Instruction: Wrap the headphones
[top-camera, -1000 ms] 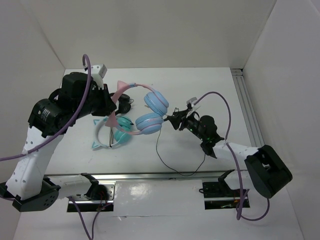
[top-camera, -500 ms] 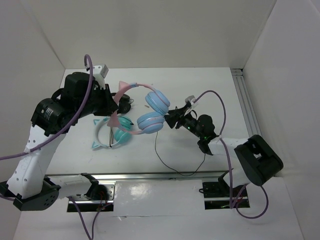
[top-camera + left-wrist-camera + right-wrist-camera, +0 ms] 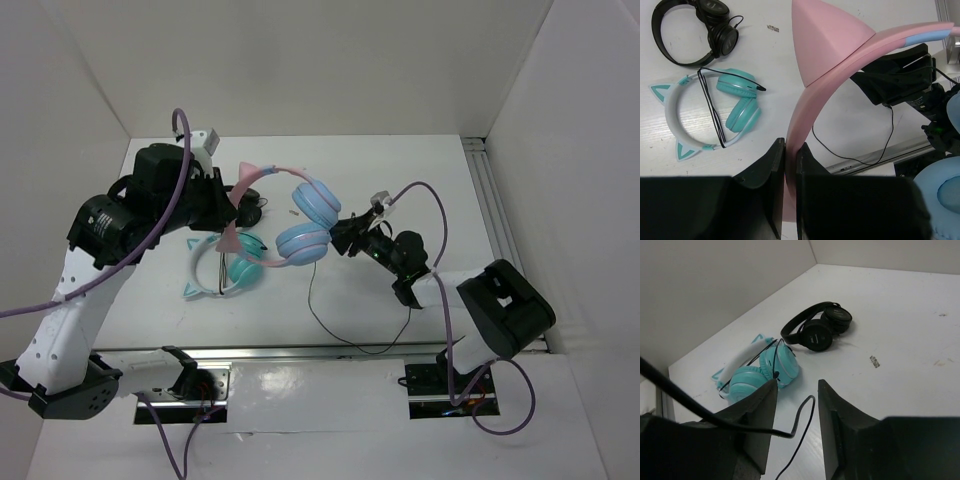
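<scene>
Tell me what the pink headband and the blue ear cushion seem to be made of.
Pink headband: probably moulded plastic, smooth and matte; crisp cat-ear shape, even colour.
Blue ear cushion: likely soft leatherette padding; puffy rounded ring with a faint sheen.

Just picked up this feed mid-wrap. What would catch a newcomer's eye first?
The headphones, with a pink cat-ear band and light blue cups, hang in mid-air at the centre, the left claw shut on the headband. Their thin black cable dangles to the table and loops toward the near edge, with the right claw open just beside the lower cup. On the table to the left lie a teal pair and, farther back, a black pair.
</scene>
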Controlling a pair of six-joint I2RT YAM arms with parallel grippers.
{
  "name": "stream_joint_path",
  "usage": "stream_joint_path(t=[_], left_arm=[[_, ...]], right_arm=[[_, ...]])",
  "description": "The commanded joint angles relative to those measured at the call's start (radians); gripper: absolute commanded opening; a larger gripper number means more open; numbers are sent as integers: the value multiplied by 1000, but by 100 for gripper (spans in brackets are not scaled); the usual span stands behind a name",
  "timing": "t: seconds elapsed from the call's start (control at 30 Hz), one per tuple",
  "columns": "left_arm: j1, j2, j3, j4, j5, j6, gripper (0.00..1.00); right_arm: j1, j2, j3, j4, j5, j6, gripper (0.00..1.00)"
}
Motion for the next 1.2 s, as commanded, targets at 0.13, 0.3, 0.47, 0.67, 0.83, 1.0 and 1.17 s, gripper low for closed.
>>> stream_joint_path(t=[0.13,0.3,0.47,0.67,0.83,1.0,1.17], left_arm=[[-5,11,56,88,-8,-47,0],[-5,11,56,88,-8,-57,0],[4,20,65,88,-56,-57,0],[101,95,85,111,-39,-20,0],[89,219,13,79,-215,123,0],[26,265,-234,163,-277,105,0],[-112,322,-338,223,-184,212,0]], right_arm=[[-6,-30,-32,82,1,-15,48],[-15,-49,-41,62,10,-33,32],[-15,-58,-50,39,10,-33,0],[-15,-186,-72,-135,108,-65,0],[8,-424,-29,-549,447,-148,0],[8,-631,43,-738,524,-262,0],[8,-661,217,-961,446,-416,0]])
